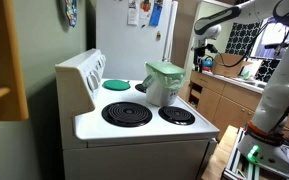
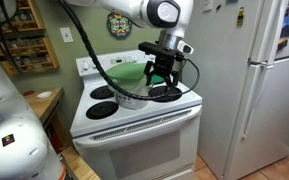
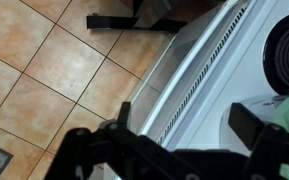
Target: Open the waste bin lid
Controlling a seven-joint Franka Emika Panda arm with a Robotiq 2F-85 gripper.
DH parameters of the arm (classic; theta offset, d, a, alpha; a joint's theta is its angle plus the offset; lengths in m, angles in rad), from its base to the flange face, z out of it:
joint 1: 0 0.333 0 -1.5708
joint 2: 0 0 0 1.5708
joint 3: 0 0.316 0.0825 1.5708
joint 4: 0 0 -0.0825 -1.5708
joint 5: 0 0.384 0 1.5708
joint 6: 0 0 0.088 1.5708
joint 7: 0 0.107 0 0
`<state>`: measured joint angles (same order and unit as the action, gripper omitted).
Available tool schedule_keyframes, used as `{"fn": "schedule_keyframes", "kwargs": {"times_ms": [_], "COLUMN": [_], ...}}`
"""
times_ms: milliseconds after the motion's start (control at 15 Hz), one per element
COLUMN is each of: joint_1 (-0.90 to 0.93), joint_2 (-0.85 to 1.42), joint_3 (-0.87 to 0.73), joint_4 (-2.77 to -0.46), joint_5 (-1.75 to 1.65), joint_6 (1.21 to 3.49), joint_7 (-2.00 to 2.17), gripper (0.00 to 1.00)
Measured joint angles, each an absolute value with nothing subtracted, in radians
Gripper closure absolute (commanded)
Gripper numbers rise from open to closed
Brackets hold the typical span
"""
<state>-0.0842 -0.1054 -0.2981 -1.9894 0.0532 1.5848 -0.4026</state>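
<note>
The waste bin [image 1: 164,90] stands upright on the white stove [image 1: 134,140], on the cooking surface [image 1: 149,128] near its middle and beside the front fridge-side coil burner. Its pale body narrows towards the base, so its long axis is vertical, with the green rim uppermost. The lid [image 1: 165,70] lies down flat over the rim, facing upward, so the bin is shut. I cannot tell which side carries the hinge. In an exterior view the lid [image 2: 129,72] shows as a green patch partly behind a black cable.

A flat round green disc [image 1: 116,84] rests on the stove's rear burner, next to the raised control panel [image 1: 82,75] and apart from the bin.

The gripper [image 2: 162,80] hangs above the stove's front fridge-side part, beside the bin and pointing downward. The fingers [image 3: 249,122] are spread wide with nothing between them. In the wrist view they frame the stove's front edge and the tiled floor [image 3: 44,70], with a sliver of green at the frame's edge.

The fridge [image 1: 134,35] behind the stove carries papers and magnets, but their print is too small to read. Markings on the control panel are also illegible.
</note>
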Motion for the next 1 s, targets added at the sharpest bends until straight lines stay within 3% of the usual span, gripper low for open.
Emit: {"fn": "schedule_keyframes", "kwargs": {"times_ms": [1000], "joint_1": [-0.093], "joint_2": [-0.106], "joint_3": [-0.283], "joint_4": [-1.989], "joint_5": [0.053], "joint_6": [1.585], "joint_7": [-0.403], "gripper": [0.00]}}
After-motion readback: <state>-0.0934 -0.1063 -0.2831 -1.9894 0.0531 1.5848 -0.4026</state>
